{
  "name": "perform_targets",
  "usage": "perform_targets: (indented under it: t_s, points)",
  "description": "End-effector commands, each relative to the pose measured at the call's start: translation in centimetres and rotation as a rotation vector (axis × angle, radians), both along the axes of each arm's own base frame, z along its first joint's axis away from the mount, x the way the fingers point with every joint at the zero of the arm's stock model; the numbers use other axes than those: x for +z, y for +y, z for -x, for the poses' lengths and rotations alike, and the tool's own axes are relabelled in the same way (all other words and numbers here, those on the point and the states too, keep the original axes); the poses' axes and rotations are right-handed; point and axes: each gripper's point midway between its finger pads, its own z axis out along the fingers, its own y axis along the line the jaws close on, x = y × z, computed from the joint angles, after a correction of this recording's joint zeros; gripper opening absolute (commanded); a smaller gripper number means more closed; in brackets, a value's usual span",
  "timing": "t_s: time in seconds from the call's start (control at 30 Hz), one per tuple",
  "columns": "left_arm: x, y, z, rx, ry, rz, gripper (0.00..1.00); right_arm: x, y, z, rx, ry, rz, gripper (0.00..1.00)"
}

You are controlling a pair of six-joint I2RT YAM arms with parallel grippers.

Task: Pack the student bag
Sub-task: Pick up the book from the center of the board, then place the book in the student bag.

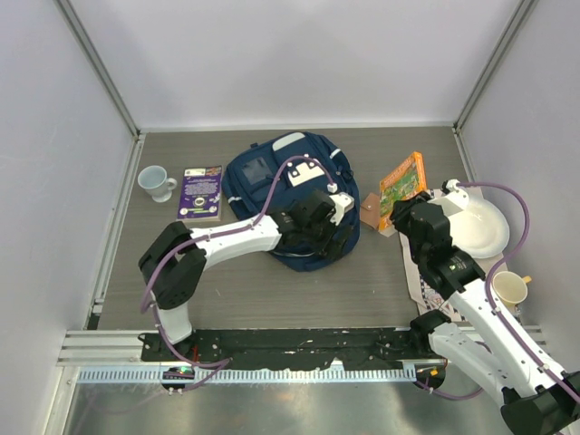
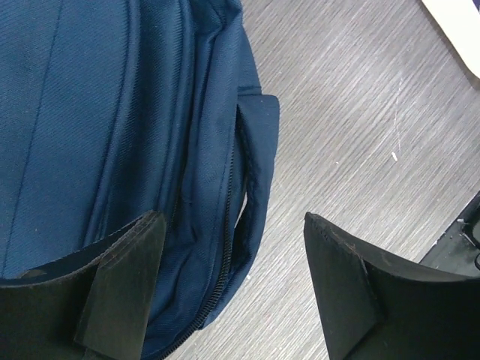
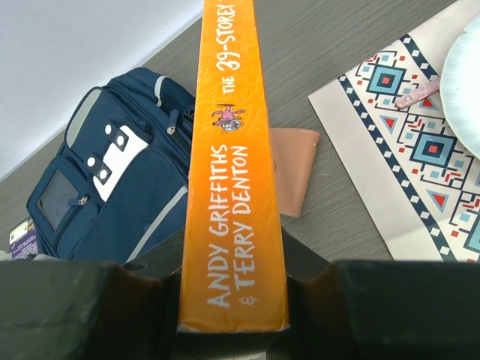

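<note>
Your left claw (image 2: 231,225) stands wide open at the near right edge of the navy blue fabric backpack (image 2: 90,112). In its wrist view you see one finger (image 2: 124,285) over the cloth and the other over the bare grey wood-grain tabletop (image 2: 360,112), with the bag's zip seam running between them. You cannot tell whether either finger touches the fabric.

Your right claw (image 3: 232,289) is clamped on a long orange paperback book (image 3: 229,150), its spine turned towards the wrist camera. The book is to the right of the backpack and apart from it.

The backpack lies in the middle of the tabletop, front side up, its white patch with two buckle marks showing. Just left of it lies a purple paperback book (image 1: 201,193), and further left stands a white ceramic mug (image 1: 156,181). To the backpack's right you have a tan leather wallet (image 3: 292,169) lying just beside a patterned paper placemat (image 3: 397,142). A round white plate (image 1: 480,227) rests on that mat, and a cream cup (image 1: 509,288) stands near the tabletop's right edge.
</note>
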Motion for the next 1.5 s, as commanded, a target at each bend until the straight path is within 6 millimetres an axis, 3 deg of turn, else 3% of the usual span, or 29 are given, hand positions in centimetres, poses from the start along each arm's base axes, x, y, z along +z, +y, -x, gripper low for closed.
perform_targets:
  t_s: [0.0, 0.1, 0.47, 0.6, 0.7, 0.83, 1.07, 1.27, 1.3, 1.33, 1.47]
  points:
    - [1.6, -0.7, -1.7, 0.037, -0.06, 0.017, 0.77, 5.0, 0.2, -0.9, -0.012, -0.146, -0.071, 0.01]
    - [1.1, -0.8, -2.0, 0.057, -0.05, 0.0, 0.67, 4.6, 0.2, -1.0, -0.01, -0.137, -0.073, 0.01]
    - [1.5, -0.5, -2.3, 0.098, -0.056, 0.013, 0.0, 4.5, 0.1, -1.0, -0.006, -0.136, -0.077, 0.01]
    - [2.5, 0.0, -2.9, 0.129, -0.095, 0.014, 0.0, 4.2, 0.2, -0.9, -0.002, -0.129, -0.078, 0.01]
    - [4.3, 0.9, -4.0, 0.193, -0.157, 0.017, 0.0, 3.9, 0.2, -0.7, 0.002, -0.114, -0.076, 0.01]
    - [8.0, 2.5, -5.7, 0.282, -0.238, 0.042, 0.0, 3.4, 0.2, -0.2, 0.009, -0.09, -0.089, 0.01]
    - [16.3, 5.4, -8.1, 0.423, -0.358, 0.15, 0.0, 2.5, 0.7, 0.8, 0.033, -0.068, -0.145, 0.01]
    - [22.2, 6.1, -8.9, 0.466, -0.436, 0.248, 0.0, 1.5, 4.3, 1.4, 0.156, -0.021, -0.332, 0.01]
    - [22.9, 6.1, -8.9, 0.469, -0.444, 0.267, 0.0, 0.3, 6.1, 2.1, 0.243, 0.018, -0.385, 0.01]
    - [23.7, 5.8, -8.8, 0.459, -0.445, 0.29, 0.0, 0.9, 7.2, 1.8, 0.284, -0.016, -0.44, 0.01]
    - [24.3, 5.0, -8.7, 0.448, -0.428, 0.326, 0.0, 0.7, 10.7, 2.4, 0.448, -0.034, -0.602, 0.01]
